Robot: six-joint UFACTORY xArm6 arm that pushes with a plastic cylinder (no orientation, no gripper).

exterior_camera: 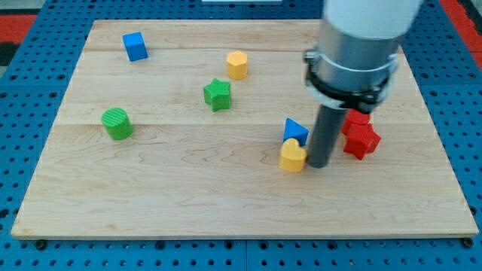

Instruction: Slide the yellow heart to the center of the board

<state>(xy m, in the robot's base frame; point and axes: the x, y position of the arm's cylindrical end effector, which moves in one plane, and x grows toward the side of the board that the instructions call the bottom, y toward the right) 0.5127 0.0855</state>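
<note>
Tip [318, 163] beside yellow heart [292, 156] (mid-board)

Bright even overhead light, soft short shadows under blocks, sharp focus, mild glare on pale board [226, 196]

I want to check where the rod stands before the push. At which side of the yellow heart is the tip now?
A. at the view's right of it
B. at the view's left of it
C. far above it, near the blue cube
A: my tip stands right beside the yellow heart on the view's right, with the blue triangle just above the heart.
</note>
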